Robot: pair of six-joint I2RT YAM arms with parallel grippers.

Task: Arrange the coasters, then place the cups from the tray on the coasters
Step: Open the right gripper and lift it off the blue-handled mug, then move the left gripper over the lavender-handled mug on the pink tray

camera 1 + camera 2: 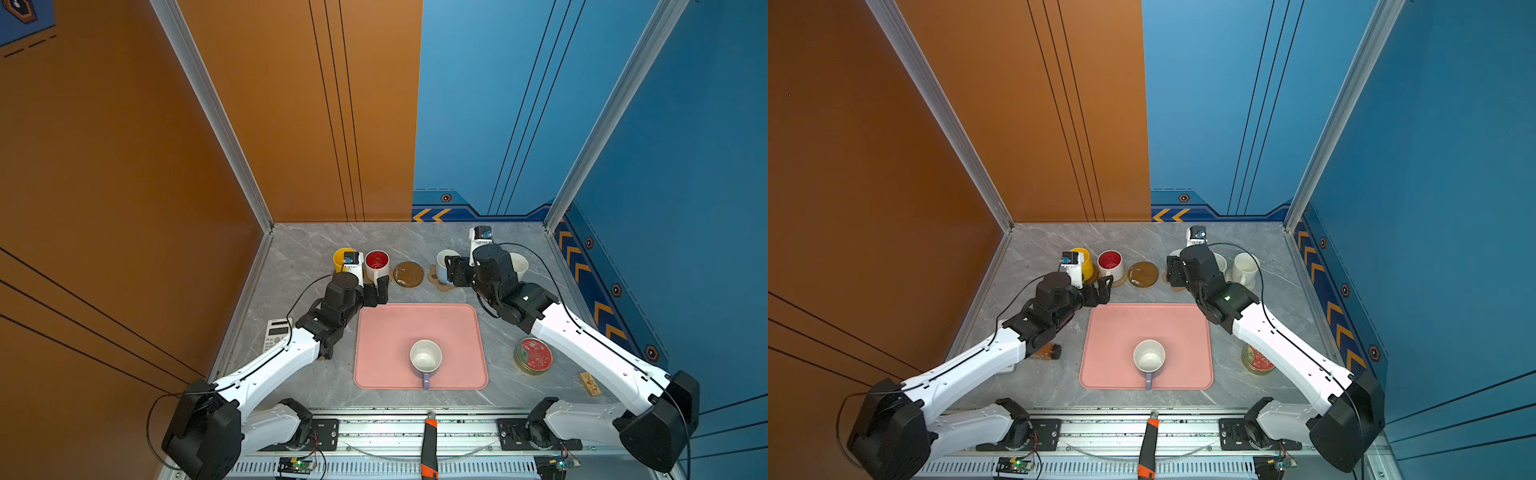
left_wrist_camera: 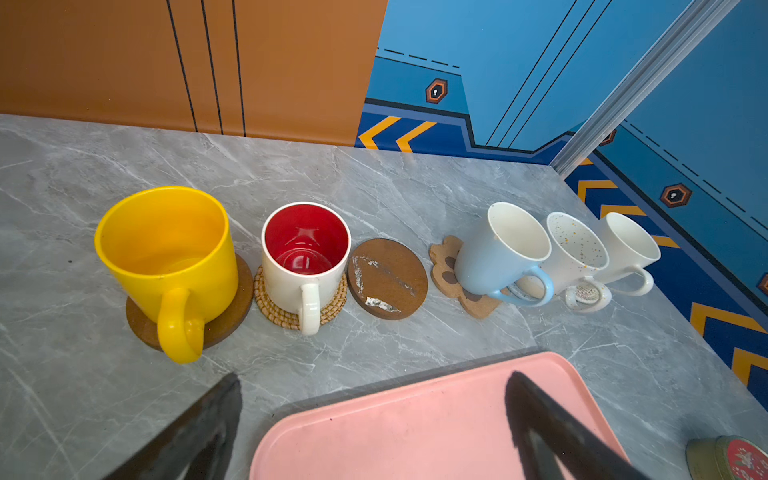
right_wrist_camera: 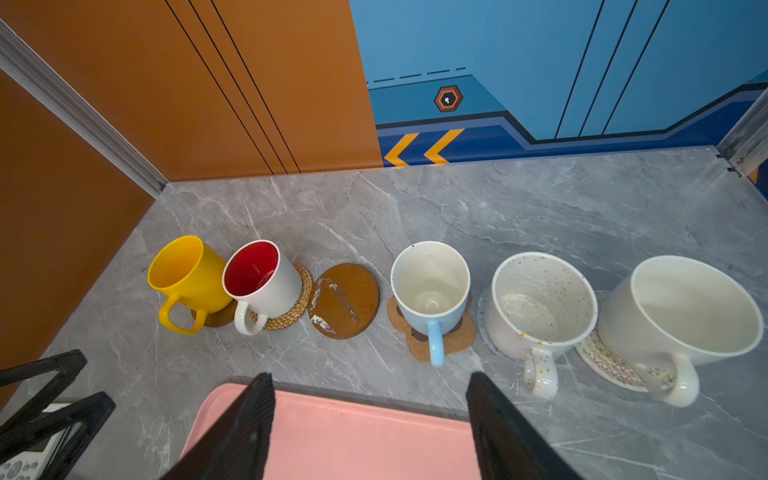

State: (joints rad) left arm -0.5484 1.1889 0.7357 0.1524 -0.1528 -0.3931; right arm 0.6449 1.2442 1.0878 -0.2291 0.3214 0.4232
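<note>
Brown disc (image 1: 408,274), mid-frame, bare: judged reserved for lilac cup (image 1: 425,357) on tray (image 1: 382,332), lower centre. Left hand (image 1: 377,291), right hand (image 1: 455,272) apart, empty.

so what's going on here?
Two-arm job: mugs go from the pink tray onto coasters. Five, from the yellow mug to the cream mug, stand on coasters along the back; the lilac mug sits alone on the tray, and one brown disc coaster is empty. Left gripper and right gripper are open, holding nothing.
</note>
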